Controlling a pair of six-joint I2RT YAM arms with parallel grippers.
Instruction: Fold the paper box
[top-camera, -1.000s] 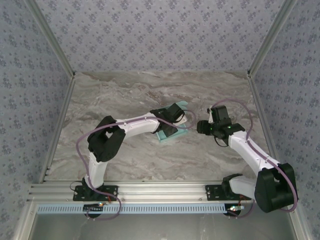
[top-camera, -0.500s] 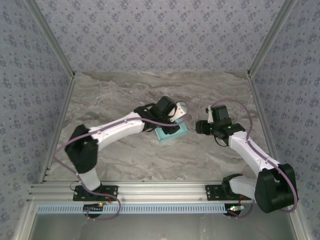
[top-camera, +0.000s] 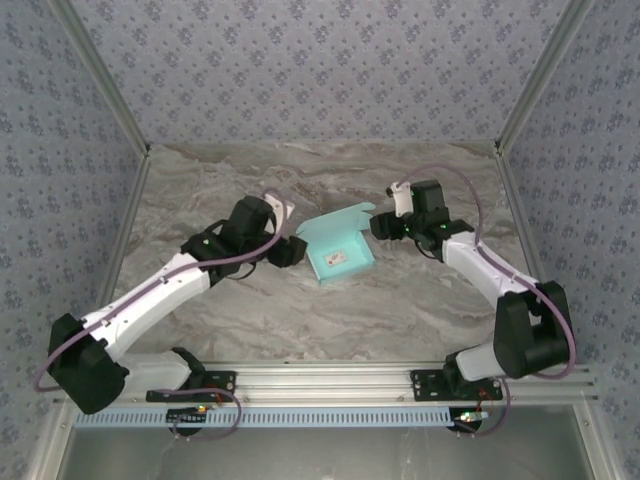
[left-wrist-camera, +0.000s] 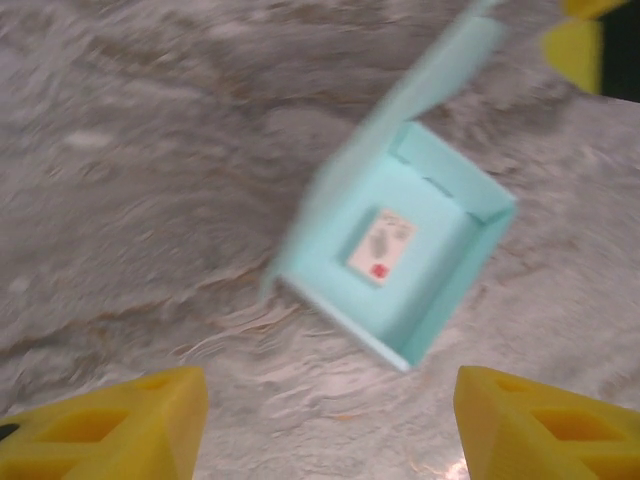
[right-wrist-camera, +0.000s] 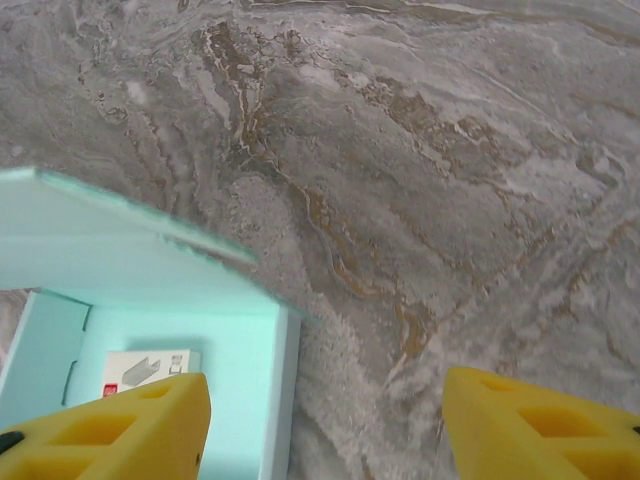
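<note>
Top view, box: the paper box (top-camera: 355, 245) is seen lying open in the middle of the counter (top-camera: 300, 320), with its lid flap (top-camera: 340, 218) standing up at the far side.
Top view, pincers: the left pincer (top-camera: 290, 250) is held just beside the box's left edge. The right pincer (top-camera: 382, 226) is held just beside its far right corner. Whether either one touches the box cannot be told from up here.
Left wrist view: the left pincer (left-wrist-camera: 325, 425) is seen spread wide, with nothing between its fingers (left-wrist-camera: 120, 425). The box (left-wrist-camera: 400, 250) lies ahead, apart from them (this picture is a bit blurry). A white card (left-wrist-camera: 381, 245) is seen lying inside.
Right wrist view: the right pincer (right-wrist-camera: 320, 430) is spread wide too, and nothing is pinched. The box (right-wrist-camera: 200, 345) and its flap (right-wrist-camera: 100, 250) sit low on the left, near one finger.
What each view adds: both arms and the whole box are taken in together from above. The gaps between the fingers and the card are made plain by the wrist views.
What could go wrong: the lid is not yet shut. If the flap is pushed from one side alone, the light box could be slid or spun on the smooth counter. If it is pinched too hard, the thin card could be creased.
</note>
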